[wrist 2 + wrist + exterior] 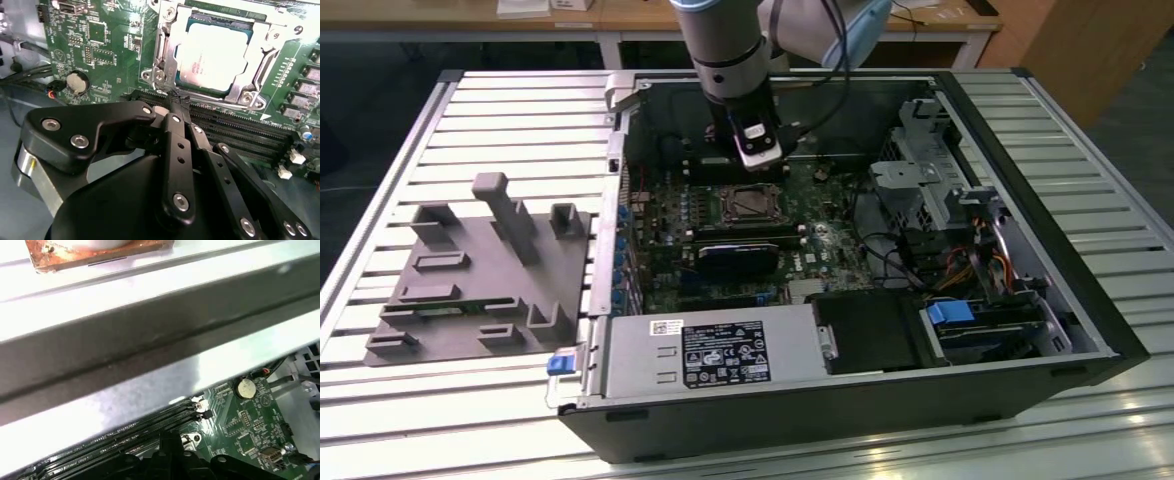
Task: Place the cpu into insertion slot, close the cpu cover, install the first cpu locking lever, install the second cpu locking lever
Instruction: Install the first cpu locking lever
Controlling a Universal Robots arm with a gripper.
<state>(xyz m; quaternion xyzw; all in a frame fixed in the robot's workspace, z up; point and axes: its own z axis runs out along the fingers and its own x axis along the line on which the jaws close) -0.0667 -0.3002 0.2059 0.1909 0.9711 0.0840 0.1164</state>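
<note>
Exterior view: an open computer case (854, 405) lies on the slatted desk (1067, 130). The arm reaches down into it, with the pincer (761, 160) just beside the insertion slot (750, 204) on the green circuit board (834, 240). A grey fixture (480, 270) sits on the desk at the exterior view's left.

Second wrist view: the cpu (212, 55) is seated in the slot. The cpu cover (169, 47) lies flat around it. The pincer (177, 100) is pressed together, nothing visible between its tips, at the memory slots (240, 130) beside the cover's corner. A coin battery (77, 82) lies well apart.

First wrist view: the case wall (150, 340), the board and the battery (245, 387) are seen.
</note>
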